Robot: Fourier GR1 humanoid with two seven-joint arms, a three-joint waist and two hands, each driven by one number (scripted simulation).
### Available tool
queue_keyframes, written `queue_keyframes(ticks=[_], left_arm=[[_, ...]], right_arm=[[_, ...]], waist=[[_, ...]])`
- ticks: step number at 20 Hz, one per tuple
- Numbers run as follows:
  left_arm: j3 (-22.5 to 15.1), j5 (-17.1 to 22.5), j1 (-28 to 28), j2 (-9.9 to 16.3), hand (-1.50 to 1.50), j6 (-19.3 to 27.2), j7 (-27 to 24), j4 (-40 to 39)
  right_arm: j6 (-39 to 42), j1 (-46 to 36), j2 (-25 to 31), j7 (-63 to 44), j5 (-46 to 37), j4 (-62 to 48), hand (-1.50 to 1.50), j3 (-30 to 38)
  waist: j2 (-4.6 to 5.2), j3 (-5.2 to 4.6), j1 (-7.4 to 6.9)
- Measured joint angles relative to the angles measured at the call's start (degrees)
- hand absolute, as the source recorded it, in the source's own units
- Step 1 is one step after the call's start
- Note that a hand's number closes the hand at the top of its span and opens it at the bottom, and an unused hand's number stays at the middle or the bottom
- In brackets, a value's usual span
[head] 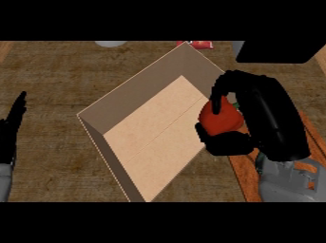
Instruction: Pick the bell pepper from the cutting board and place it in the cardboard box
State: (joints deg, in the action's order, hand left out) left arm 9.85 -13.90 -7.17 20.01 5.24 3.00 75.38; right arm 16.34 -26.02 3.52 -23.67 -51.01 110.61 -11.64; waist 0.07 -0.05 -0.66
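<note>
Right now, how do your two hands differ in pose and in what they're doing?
The right hand is curled round the red bell pepper, holding it at the right rim of the cardboard box; the left hand holds nothing. The right hand's fingers are bent, while the left hand's fingers are straight and point up. The right hand sits at the box, the left rests near the view's left edge, apart from it. Both hands are black.

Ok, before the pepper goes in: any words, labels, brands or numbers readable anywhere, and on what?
None can be read.
cardboard box: plain walls and floor, no print or label.
bell pepper, held in the right hand: no sticker.
red thing at the far edge: mostly cut off; any marks too small to tell.
left hand: no markings.
</note>
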Motion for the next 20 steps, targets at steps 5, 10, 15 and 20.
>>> queue_keyframes(ticks=[5, 10, 15, 20], left_arm=[[0.3, -0.1, -0.4, 0.0, 0.0, -0.3, 0.3, 0.1], [0.2, -0.7, -0.3, -0.7, 0.0, 0.1, 0.3, 0.6], [0.2, -0.8, 0.0, -0.6, 0.0, -0.6, 0.6, 1.6], [-0.3, -1.0, -0.6, -1.1, 0.0, -0.9, 0.9, 2.0]], right_arm=[[-6.2, -8.7, -2.5, -5.8, 3.9, -11.7, 1.5, -1.5], [-13.8, -16.1, -3.2, -5.6, 7.1, -25.8, 1.5, -2.3], [-22.1, -23.2, -3.4, -3.3, 9.7, -41.7, 1.5, -4.0], [-30.2, -29.1, -3.5, -4.1, 13.2, -55.8, -1.5, -5.9]], waist=[[0.06, 0.02, -0.29], [0.11, 0.03, -0.45], [0.22, 0.03, -0.93], [0.46, 0.03, -1.64]])
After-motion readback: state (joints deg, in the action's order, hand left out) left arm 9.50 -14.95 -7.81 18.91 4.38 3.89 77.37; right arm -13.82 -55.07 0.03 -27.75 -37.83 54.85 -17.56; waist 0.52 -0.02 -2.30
